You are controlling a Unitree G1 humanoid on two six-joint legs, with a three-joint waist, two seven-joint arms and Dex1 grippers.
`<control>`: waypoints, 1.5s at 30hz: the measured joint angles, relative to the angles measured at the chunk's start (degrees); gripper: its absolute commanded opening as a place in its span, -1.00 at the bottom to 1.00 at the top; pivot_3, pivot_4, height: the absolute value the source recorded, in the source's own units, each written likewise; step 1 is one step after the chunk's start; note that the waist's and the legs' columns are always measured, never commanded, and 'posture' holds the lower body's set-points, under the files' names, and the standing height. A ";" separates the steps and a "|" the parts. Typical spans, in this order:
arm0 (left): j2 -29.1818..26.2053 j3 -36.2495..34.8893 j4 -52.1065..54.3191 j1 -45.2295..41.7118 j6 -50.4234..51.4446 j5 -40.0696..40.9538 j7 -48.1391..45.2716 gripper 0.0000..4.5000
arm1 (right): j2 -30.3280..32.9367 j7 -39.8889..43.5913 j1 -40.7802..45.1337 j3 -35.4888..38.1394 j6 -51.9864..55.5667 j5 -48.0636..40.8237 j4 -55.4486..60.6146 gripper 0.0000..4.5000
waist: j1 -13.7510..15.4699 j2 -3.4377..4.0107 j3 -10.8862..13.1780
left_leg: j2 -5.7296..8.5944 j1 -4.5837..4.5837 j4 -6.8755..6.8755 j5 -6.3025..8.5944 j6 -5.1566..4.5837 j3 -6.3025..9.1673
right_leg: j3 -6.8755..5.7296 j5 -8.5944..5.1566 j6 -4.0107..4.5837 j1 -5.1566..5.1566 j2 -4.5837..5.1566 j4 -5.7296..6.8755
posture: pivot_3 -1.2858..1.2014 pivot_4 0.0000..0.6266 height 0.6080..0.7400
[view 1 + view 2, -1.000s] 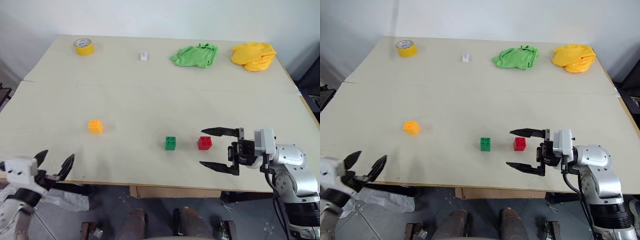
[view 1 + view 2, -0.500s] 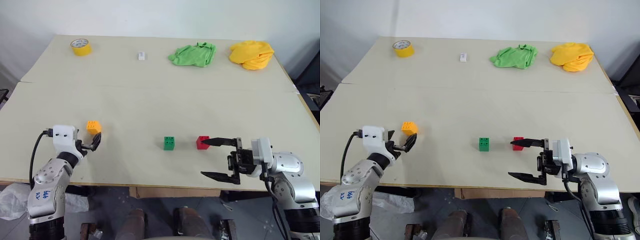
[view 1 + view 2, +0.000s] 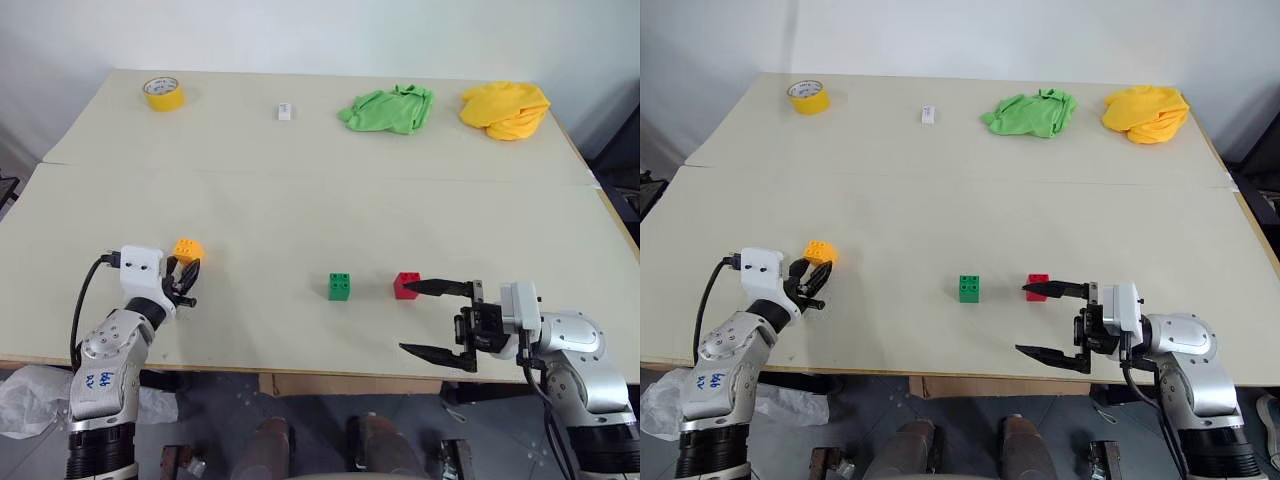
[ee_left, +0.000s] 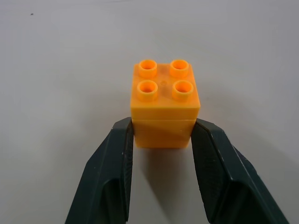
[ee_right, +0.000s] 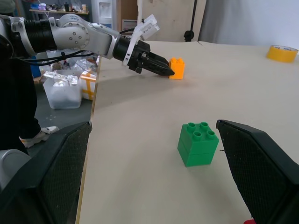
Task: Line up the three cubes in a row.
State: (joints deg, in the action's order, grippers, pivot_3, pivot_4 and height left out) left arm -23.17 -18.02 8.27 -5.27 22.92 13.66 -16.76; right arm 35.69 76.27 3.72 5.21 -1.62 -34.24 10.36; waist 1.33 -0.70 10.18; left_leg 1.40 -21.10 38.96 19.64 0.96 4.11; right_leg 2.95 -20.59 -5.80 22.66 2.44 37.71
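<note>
The orange-yellow cube (image 3: 187,249) sits on the table at the left, and my left gripper (image 4: 162,125) is shut on it, one dark finger pressed against each side of its near half. The green cube (image 3: 340,286) and the red cube (image 3: 406,285) stand side by side, a small gap apart, right of centre near the front. My right gripper (image 3: 406,317) is open just right of the red cube, pointing left; its far fingertip lies close beside the red cube. From the right wrist, the green cube (image 5: 198,143) is near and the left gripper (image 5: 163,70) on the orange-yellow cube (image 5: 176,68) is beyond.
Along the far edge of the table (image 3: 300,200) lie a yellow tape roll (image 3: 165,92), a tiny white block (image 3: 285,111), a crumpled green cloth (image 3: 388,108) and a yellow cloth (image 3: 505,108). Both grippers work close to the table's front edge.
My left arm rose from below the table's front edge, reached the orange-yellow cube and closed its fingers on it. The right gripper sank slightly toward the front edge and stayed open.
</note>
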 measured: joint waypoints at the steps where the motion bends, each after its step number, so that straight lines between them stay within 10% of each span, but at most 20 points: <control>1: -0.33 -0.06 -0.74 -0.06 -1.01 0.48 -1.19 -0.36 | 0.02 -0.38 -0.18 -0.01 0.47 0.01 0.72 1.00 | 0.01 0.00 0.00 | 0.00 -0.01 0.00 0.00 0.00 0.00 | 0.00 0.00 0.00 0.00 0.00 0.00 | 0.03 -0.52 1.00; 11: -21.43 5.91 -8.35 -8.86 -11.77 11.76 -46.71 -0.36 | 2.38 -2.93 -0.50 0.85 3.05 0.02 3.13 1.00 | 0.15 0.23 0.01 | 0.02 0.00 -0.07 -0.03 0.02 0.05 | -0.08 0.00 0.04 -0.07 0.07 -0.18 | 0.03 -0.52 1.00; 18: -22.39 19.87 -36.00 -27.59 -31.89 1.58 -68.03 -0.36 | 4.09 -3.98 -1.90 2.77 3.16 0.27 4.31 1.00 | -0.20 0.25 0.01 | 0.04 -0.16 -0.11 -0.03 -0.01 0.02 | -0.15 0.00 0.03 0.12 0.01 -0.17 | 0.03 -0.52 1.00; 27: -13.16 24.86 -62.44 -41.66 -47.40 -4.66 -69.28 -0.36 | 5.10 -7.06 -6.74 5.28 4.19 0.32 7.50 1.00 | -0.16 0.18 0.05 | 0.09 -0.25 0.11 0.03 -0.16 -0.07 | -0.20 0.01 0.00 0.21 0.07 0.01 | 0.03 -0.52 1.00; 45: -8.78 28.21 -67.17 -44.88 -49.02 -3.37 -69.31 -0.36 | 5.11 -9.54 -6.58 5.18 6.59 0.26 9.92 1.00 | 0.11 0.16 0.03 | 0.13 -0.20 0.16 -0.04 -0.18 -0.04 | -0.21 0.02 -0.02 0.16 0.11 0.13 | 0.03 -0.52 1.00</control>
State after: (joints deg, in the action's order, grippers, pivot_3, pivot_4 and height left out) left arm -31.95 10.19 -58.90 -50.15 -26.10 10.29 -86.07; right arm 40.80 66.73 -2.86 10.39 4.98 -33.98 20.28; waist 1.44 -0.54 10.21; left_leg 1.53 -21.30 39.13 19.60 0.78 4.08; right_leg 2.74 -20.58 -5.82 22.82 2.55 37.83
